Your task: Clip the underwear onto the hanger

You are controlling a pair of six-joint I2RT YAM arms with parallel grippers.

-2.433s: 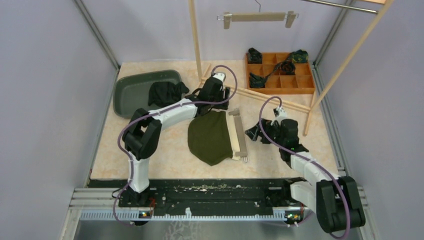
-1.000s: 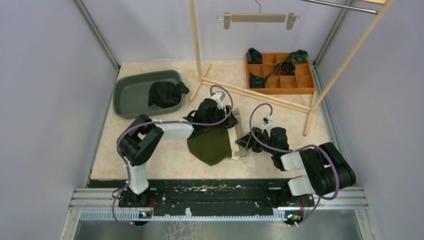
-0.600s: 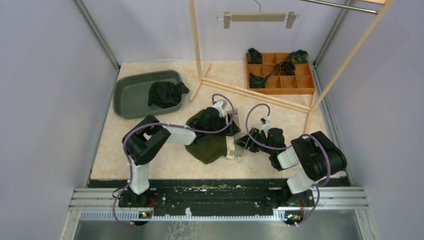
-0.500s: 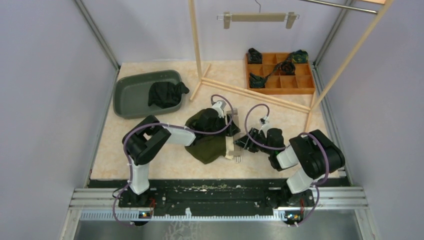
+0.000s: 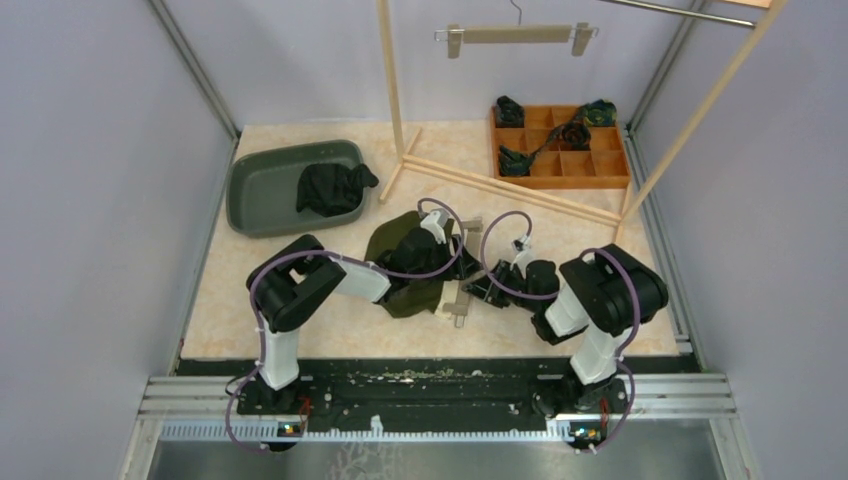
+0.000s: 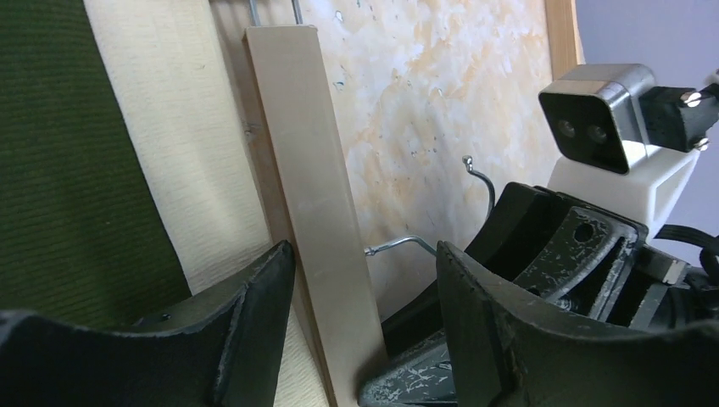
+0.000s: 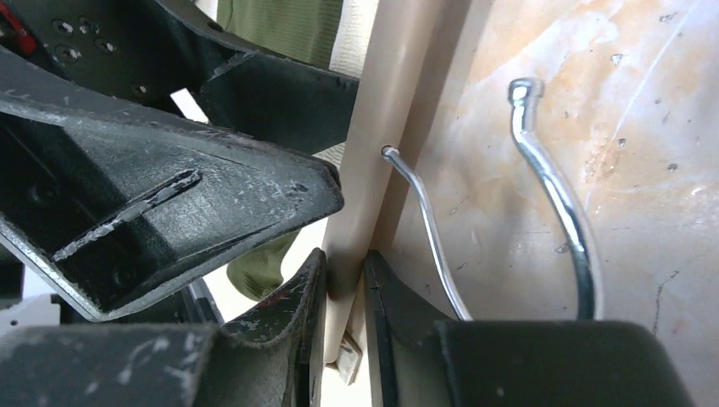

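The olive-green underwear (image 5: 386, 240) lies spread out on the table, and its cream waistband (image 6: 182, 161) runs along the wooden hanger (image 6: 309, 186). The hanger (image 5: 462, 298) lies flat between the two arms, with its wire hook (image 7: 551, 186) resting on the table. My right gripper (image 7: 345, 263) is shut on the hanger's bar (image 7: 398, 102), one finger pressed on each side. My left gripper (image 6: 365, 254) is open and straddles the same bar from the opposite side, one finger over the waistband and the other over bare table. Both grippers meet at mid-table (image 5: 465, 275).
A grey tub (image 5: 262, 178) holding a black garment (image 5: 330, 186) sits at the back left. A wooden rack's base bars (image 5: 520, 192) cross the table behind the arms. An orange divided box (image 5: 590, 172) of dark items stands back right. Another hanger (image 5: 515, 35) hangs above.
The right gripper closed onto the hanger bar. Both arms drew in toward the table's middle, the hanger turned and shifted left, and the underwear moved with it under the left arm.
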